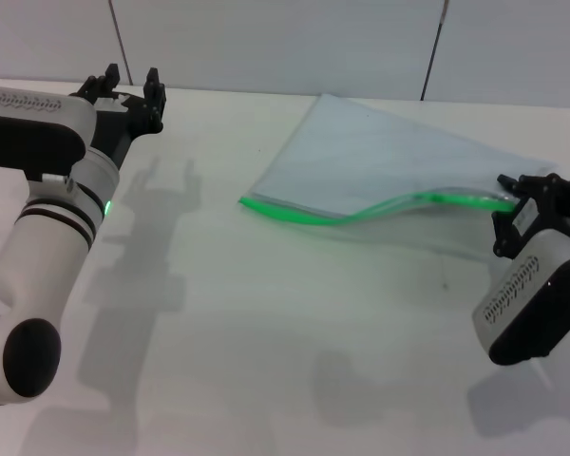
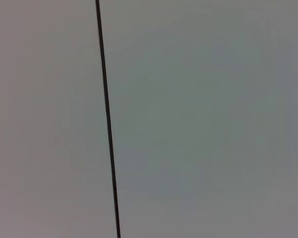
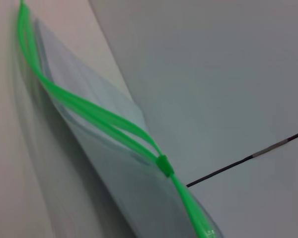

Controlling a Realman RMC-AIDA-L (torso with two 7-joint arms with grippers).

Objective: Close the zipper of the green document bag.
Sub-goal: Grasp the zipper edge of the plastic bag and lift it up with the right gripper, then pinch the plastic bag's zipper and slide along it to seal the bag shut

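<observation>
The green document bag (image 1: 389, 147) lies flat on the white table, right of centre, a translucent pale blue-grey pouch. Its zipper (image 1: 361, 215) is the bright green strip along the near edge, and it rises off the table toward the right. My right gripper (image 1: 521, 201) is closing on the strip's right end. In the right wrist view the zipper (image 3: 89, 113) runs away from the gripper; the small green slider (image 3: 164, 165) sits close by. Beyond the slider the strip splits into two parted bands. My left gripper (image 1: 128, 87) hovers open at the far left, away from the bag.
The white table (image 1: 266, 361) extends in front of the bag. A grey panelled wall (image 1: 285, 38) with dark seams stands behind it. The left wrist view shows only that wall and one seam (image 2: 107, 119).
</observation>
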